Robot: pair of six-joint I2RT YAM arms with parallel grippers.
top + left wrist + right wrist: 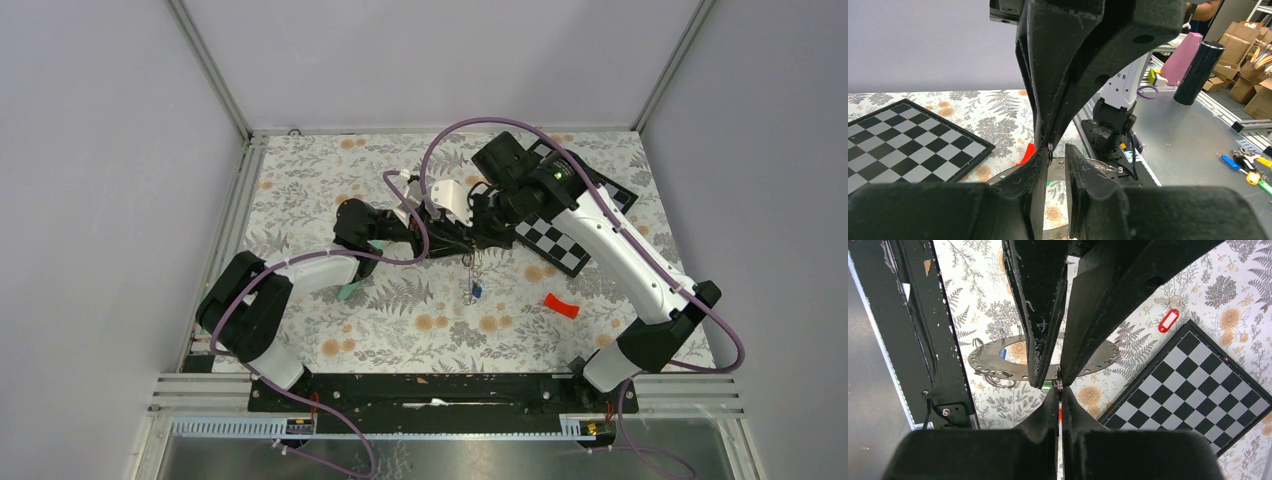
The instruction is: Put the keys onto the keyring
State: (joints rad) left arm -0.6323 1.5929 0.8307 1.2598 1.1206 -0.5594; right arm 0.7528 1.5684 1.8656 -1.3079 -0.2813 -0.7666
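Observation:
The keyring shows as a flat grey disc (pixel 998 357) with a wide hole, and a thin dark metal ring (pixel 1059 385) sits at its rim. My right gripper (pixel 1060 390) is shut on that thin ring. My left gripper (pixel 1058 150) meets it tip to tip over the middle of the table. Its jaws stand a narrow gap apart, and the ring (pixel 1049 150) rests against one finger (pixel 1040 165). Keys (pixel 471 270) with a blue tag (pixel 476 292) hang below the two grippers (pixel 468 238). Another key with a red tag (pixel 1168 320) lies on the cloth by the chessboard's corner.
A chessboard (pixel 560 240) lies under the right arm. A curved red plastic piece (pixel 562 306) sits near the right base. A mint-green tube (pixel 350 290) lies under the left arm. A black rail (pixel 943 365) runs along the near table edge. More tagged keys (pixel 1248 170) lie on a bench off the table.

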